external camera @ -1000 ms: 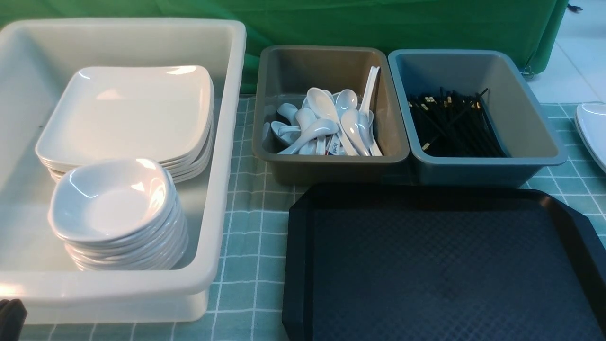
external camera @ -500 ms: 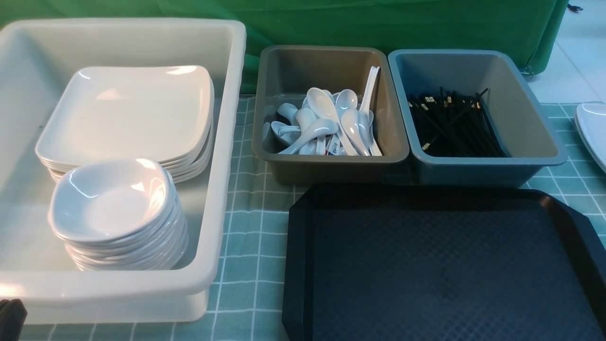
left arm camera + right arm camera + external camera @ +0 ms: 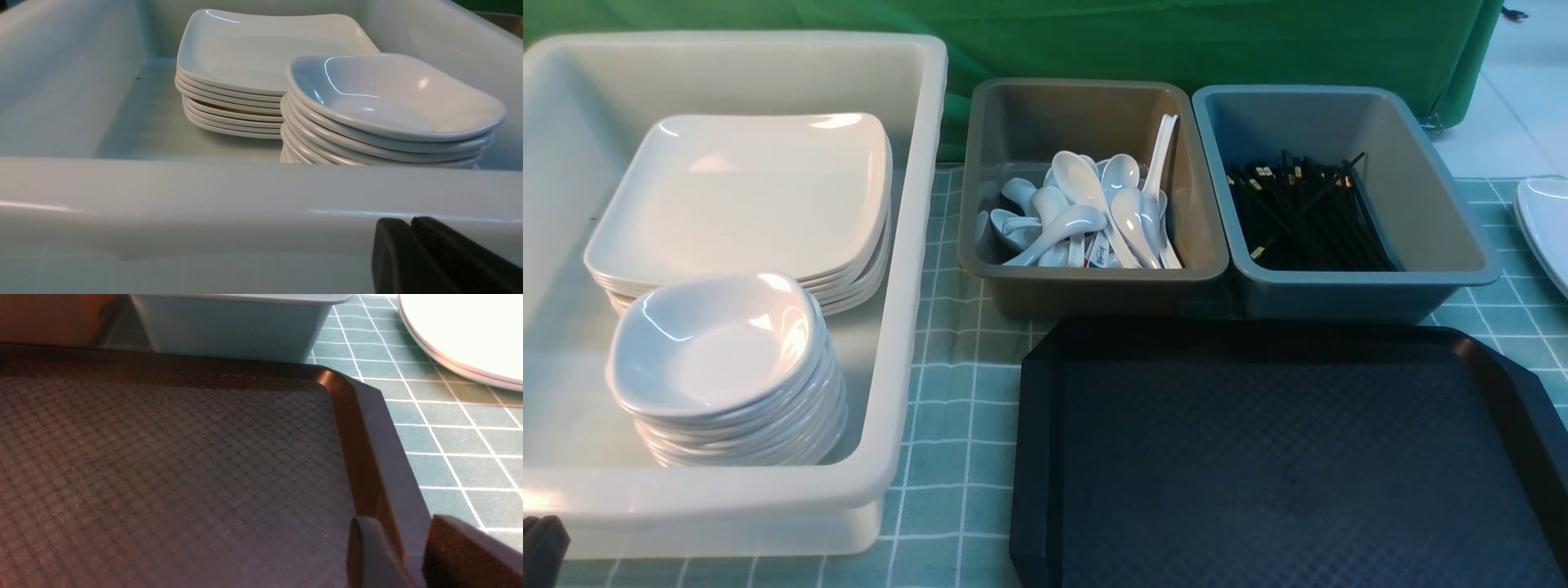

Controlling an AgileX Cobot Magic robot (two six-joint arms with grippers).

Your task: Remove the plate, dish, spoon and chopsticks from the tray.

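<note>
- Nothing has moved since the earlier front frames: every bin, stack and the dark corner of the left arm at the lower left edge sit exactly as they did a second ago.
- Black tray lies at the near right on the green checked cloth, its diamond-textured surface bare in the front view, as it was before.
- Square white plates are stacked in the large white tub at the left, with a stack of small dishes just in front of them, closer to the robot.
- White spoons lie heaped in the grey bin, which stands just beyond the tray.
- Black chopsticks lie in the blue-grey bin, touching the grey bin's right side.
- Another white plate rests on the cloth at the far right edge, off the tray.
- Left gripper sits outside the tub's near wall, its two dark fingers pressed together with nothing between them.
- Right gripper hovers at the tray's right rim, fingers slightly apart with the rim showing through the gap; whether they touch it I cannot tell, and they carry nothing.
</note>
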